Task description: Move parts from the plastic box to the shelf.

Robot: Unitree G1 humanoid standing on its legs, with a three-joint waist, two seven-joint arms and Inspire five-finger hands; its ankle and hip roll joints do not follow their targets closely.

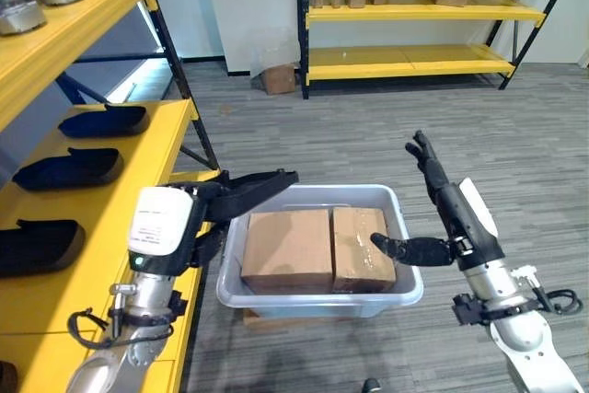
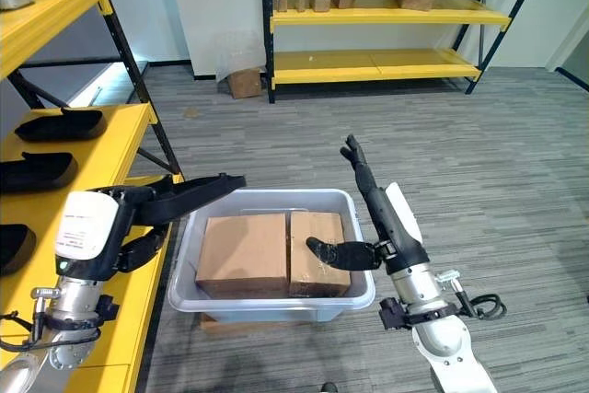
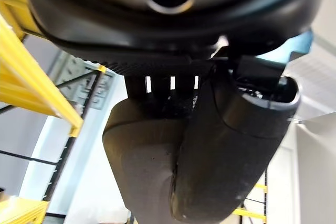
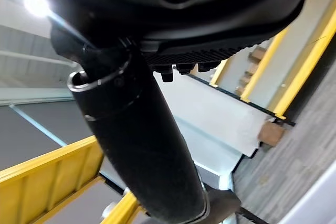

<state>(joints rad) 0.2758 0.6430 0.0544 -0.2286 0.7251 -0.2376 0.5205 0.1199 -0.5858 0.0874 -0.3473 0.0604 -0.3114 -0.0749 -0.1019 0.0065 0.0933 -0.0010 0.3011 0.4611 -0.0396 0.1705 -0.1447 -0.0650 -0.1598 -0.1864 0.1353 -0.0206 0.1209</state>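
two brown cardboard boxes (image 1: 313, 248) sit in the pale translucent plastic box (image 1: 317, 296) at 12 o'clock; i'd lower my closed, empty left hand (image 1: 241, 192) and open right hand (image 1: 442, 218) evenly, squeezing opposite sides.

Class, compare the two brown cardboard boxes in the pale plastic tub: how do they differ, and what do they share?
The left brown cardboard box shows a wider top; the right brown cardboard box shows a narrower one. The right box's top has glossy clear tape; the left box's looks plain. The right hand's thumb reaches over the right box, not the left. Both lie side by side in the pale plastic tub.
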